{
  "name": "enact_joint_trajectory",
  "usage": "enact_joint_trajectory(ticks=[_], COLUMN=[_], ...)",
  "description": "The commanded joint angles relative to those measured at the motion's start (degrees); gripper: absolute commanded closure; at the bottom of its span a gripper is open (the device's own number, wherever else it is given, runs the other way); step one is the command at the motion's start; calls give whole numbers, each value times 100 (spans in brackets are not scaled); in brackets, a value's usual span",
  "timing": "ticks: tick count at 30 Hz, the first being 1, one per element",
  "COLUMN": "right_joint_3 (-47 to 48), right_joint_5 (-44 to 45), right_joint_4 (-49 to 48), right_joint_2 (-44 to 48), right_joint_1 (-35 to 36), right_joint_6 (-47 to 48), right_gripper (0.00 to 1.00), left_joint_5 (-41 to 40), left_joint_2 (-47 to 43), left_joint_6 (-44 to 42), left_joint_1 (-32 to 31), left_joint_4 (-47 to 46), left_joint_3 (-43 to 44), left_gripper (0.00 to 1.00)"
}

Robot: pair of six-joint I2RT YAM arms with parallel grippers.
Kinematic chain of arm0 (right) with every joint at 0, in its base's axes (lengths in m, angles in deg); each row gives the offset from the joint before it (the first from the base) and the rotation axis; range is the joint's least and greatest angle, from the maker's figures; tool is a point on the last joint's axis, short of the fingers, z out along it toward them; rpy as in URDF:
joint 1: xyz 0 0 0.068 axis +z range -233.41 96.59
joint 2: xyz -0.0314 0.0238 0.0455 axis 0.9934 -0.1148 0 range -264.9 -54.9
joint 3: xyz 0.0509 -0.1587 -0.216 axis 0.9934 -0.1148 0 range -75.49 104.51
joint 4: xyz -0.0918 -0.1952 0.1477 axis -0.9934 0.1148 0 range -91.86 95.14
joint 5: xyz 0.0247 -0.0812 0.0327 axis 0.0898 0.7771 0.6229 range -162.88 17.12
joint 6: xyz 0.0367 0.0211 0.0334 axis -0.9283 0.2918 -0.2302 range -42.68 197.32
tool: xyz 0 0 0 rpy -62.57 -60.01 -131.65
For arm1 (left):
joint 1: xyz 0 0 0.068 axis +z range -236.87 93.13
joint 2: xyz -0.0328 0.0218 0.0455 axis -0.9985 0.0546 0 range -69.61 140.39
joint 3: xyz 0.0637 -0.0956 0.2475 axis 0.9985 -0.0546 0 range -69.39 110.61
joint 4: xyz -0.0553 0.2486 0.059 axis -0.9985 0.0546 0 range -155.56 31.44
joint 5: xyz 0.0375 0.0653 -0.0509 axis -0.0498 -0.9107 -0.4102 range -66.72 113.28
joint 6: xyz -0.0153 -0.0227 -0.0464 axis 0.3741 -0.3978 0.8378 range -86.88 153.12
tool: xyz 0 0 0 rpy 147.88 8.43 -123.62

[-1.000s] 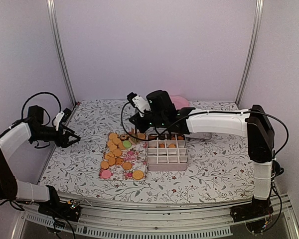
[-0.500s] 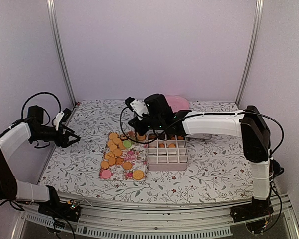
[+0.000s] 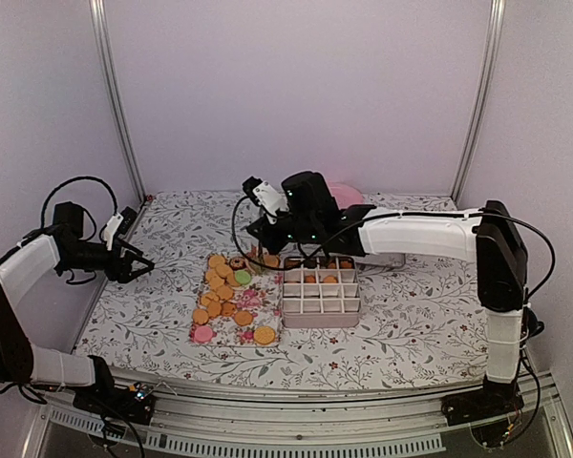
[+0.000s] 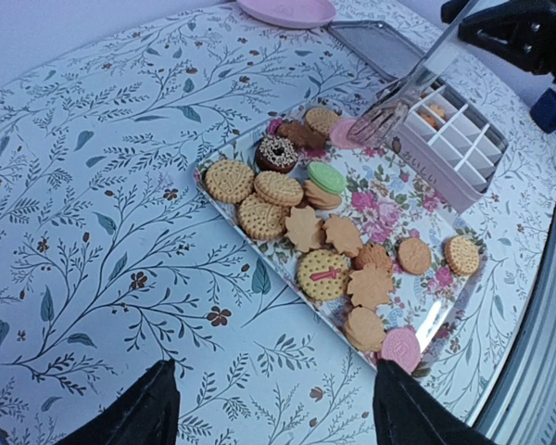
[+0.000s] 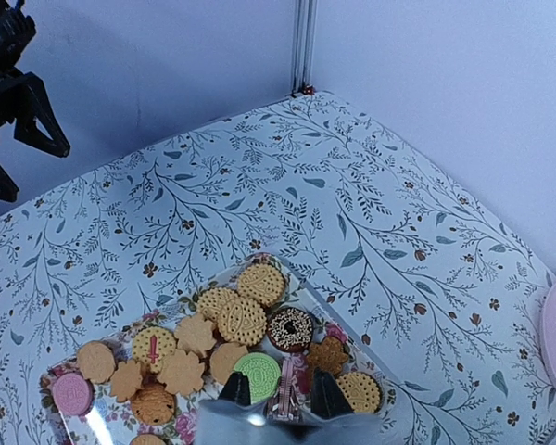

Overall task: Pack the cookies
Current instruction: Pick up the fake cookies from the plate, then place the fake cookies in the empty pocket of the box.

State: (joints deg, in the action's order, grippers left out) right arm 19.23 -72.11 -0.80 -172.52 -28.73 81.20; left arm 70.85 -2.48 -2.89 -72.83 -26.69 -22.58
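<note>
Cookies [image 3: 227, 291] are lying mostly on the floral tray [image 3: 256, 303] at the middle of the worktop [image 3: 153, 315]. A few are sitting in the far rows of the divided box [image 3: 322, 307], just beside the tray at its 3 o'clock side. The right gripper [image 5: 282, 397] is hovering over the tray's 12 o'clock end, its jaws nearly closed and clamping clear tongs [image 4: 403, 93], whose tips are gripping a pink cookie [image 4: 345, 133]. The left gripper [image 3: 138, 264] is hanging well apart at 9 o'clock, its jaws spread wide and holding nothing.
</note>
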Motion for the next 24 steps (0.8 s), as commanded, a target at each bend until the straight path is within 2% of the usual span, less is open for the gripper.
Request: enact_joint_trajectory(ticks=[1, 13, 19, 24], right_joint_3=[-270, -2671, -3329, -3552], right_joint_5=[156, 897, 1210, 1242], right_joint_4=[-58, 869, 1166, 1250], right_joint_2=[1190, 3716, 4384, 4409], right_joint_1=[-47, -482, -584, -597], right_joint_6=[22, -198, -331, -361], right_gripper=[100, 100, 100, 100], left_joint_5=[128, 208, 226, 287], left_joint_2=[-78, -47, 20, 37], left_joint_6=[-47, -82, -86, -84], left_joint_1=[53, 49, 49, 51], left_joint_4=[37, 53, 58, 63], left_joint_3=[73, 74, 125, 128], left_gripper=[28, 28, 27, 27])
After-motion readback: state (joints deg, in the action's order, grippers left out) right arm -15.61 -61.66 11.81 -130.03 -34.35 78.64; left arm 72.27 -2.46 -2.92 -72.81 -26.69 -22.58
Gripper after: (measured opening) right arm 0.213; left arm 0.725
